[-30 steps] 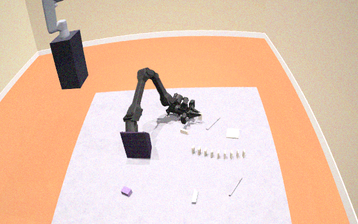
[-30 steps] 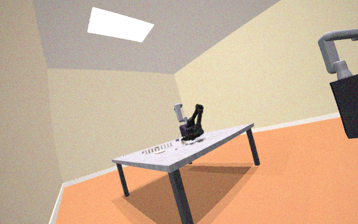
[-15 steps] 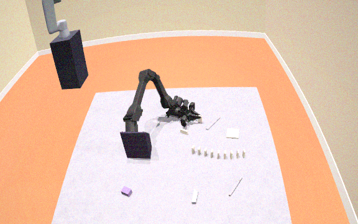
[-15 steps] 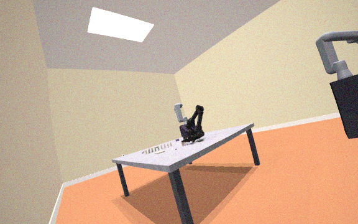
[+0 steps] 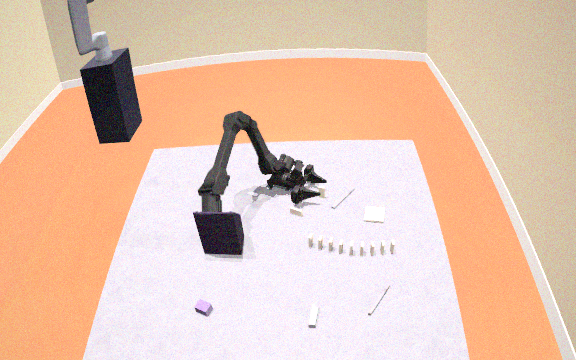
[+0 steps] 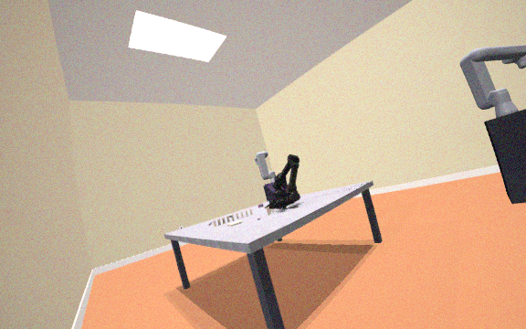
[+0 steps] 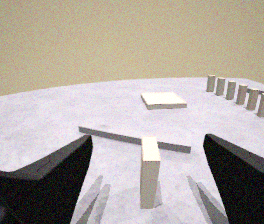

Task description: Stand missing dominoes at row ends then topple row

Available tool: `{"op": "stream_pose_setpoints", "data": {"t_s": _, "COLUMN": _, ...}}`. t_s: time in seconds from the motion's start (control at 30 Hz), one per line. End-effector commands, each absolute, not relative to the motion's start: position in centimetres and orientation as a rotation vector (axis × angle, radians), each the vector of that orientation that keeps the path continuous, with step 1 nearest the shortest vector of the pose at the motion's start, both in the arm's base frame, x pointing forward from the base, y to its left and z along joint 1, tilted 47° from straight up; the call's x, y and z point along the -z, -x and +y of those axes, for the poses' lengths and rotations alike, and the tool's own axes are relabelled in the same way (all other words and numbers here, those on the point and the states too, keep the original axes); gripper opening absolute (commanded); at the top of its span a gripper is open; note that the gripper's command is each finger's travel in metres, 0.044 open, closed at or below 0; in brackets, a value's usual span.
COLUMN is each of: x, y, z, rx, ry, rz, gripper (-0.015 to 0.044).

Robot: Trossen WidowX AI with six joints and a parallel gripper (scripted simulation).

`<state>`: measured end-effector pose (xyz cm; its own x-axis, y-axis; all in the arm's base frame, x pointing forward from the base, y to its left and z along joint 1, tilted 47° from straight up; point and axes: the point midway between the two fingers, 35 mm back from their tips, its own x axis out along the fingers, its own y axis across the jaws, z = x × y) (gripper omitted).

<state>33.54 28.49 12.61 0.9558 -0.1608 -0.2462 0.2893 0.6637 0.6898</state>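
My gripper (image 5: 322, 187) (image 7: 149, 141) is open, with its fingers spread wide on either side of a cream domino (image 5: 322, 193) (image 7: 149, 182). That domino stands upright on the table between the fingertips, with a gap to each finger in the wrist view. Another cream domino (image 5: 296, 212) lies on the table near the gripper, towards the arm's base. The row of several standing dominoes (image 5: 351, 249) (image 7: 242, 95) is away from the gripper, upright and evenly spaced; the wrist view shows only part of it, at the right. In the exterior view the fingers are too small to make out.
A thin grey rod (image 5: 343, 199) (image 7: 113, 135) lies just beyond the standing domino. A flat white square (image 5: 374, 214) (image 7: 164, 99) lies between that rod and the row. A second rod (image 5: 379, 301), a white block (image 5: 313, 317) and a purple block (image 5: 203, 307) lie on the row's other side.
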Motion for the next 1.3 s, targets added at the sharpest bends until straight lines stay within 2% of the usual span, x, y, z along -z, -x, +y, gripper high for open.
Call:
{"op": "stream_pose_setpoints", "data": {"t_s": 0.0, "x": -13.9, "y": -33.7, "z": 27.2, "rx": 0.258, "ry": -0.81, "rz": 0.167, "gripper": 0.044}}
{"op": "stream_pose_setpoints", "data": {"t_s": 0.13, "x": -16.0, "y": -33.7, "z": 24.8, "rx": 0.255, "ry": -0.806, "rz": 0.168, "gripper": 0.044}}
{"op": "stream_pose_setpoints", "data": {"t_s": 0.37, "x": -15.7, "y": -35.3, "z": 25.5, "rx": 0.197, "ry": -0.656, "rz": 0.291, "gripper": 0.044}}
{"op": "stream_pose_setpoints", "data": {"t_s": 0.57, "x": -14.4, "y": -38.4, "z": 27.5, "rx": -0.122, "ry": -0.182, "rz": 0.665, "gripper": 0.044}}
{"op": "stream_pose_setpoints", "data": {"t_s": 0.8, "x": -14.3, "y": -38.1, "z": 28.1, "rx": -0.664, "ry": 0.208, "rz": 0.917, "gripper": 0.044}}
{"op": "stream_pose_setpoints", "data": {"t_s": 0.9, "x": -15.0, "y": -37.2, "z": 27.5, "rx": -0.898, "ry": 0.3, "rz": 0.945, "gripper": 0.044}}
{"op": "stream_pose_setpoints", "data": {"t_s": 1.27, "x": -17.9, "y": -36.5, "z": 21.8, "rx": -1.385, "ry": 0.371, "rz": 0.807, "gripper": 0.044}}
